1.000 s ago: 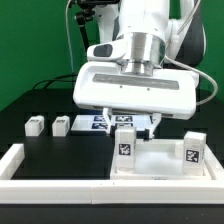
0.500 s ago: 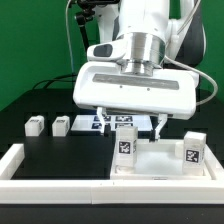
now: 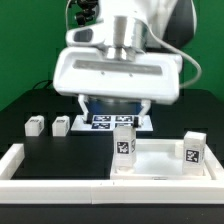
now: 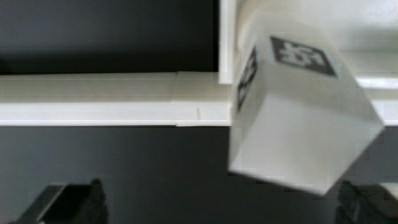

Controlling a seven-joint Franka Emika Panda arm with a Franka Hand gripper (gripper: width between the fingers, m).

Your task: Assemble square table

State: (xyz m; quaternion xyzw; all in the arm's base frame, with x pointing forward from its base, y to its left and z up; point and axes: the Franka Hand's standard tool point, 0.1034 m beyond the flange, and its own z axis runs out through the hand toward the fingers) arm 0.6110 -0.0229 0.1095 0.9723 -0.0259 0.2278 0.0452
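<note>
The gripper (image 3: 117,108) hangs with its jaws spread wide and grips nothing. Directly beneath it, clear of both fingers, stands the left-corner leg (image 3: 125,142). It is upright, long axis vertical, in the corner of the square tabletop (image 3: 160,160) nearest the exterior view's left, with its tag facing that camera. A second upright leg (image 3: 193,150) stands at the tabletop's corner toward the exterior view's right. The tabletop lies at the front edge of the black table (image 3: 60,150), against the low wall (image 3: 20,160).

Only the exterior view shows a loose leg (image 3: 34,126) and a second loose leg (image 3: 61,125), lying side by side toward the table's edge on the exterior view's left. It alone also shows the marker board (image 3: 105,122) behind the gripper. The wrist view alone looks down the standing leg, showing the dark fingers (image 4: 71,200) well apart on either side of it. A white bar (image 4: 89,100) crosses behind; rim or wall, I cannot tell.
</note>
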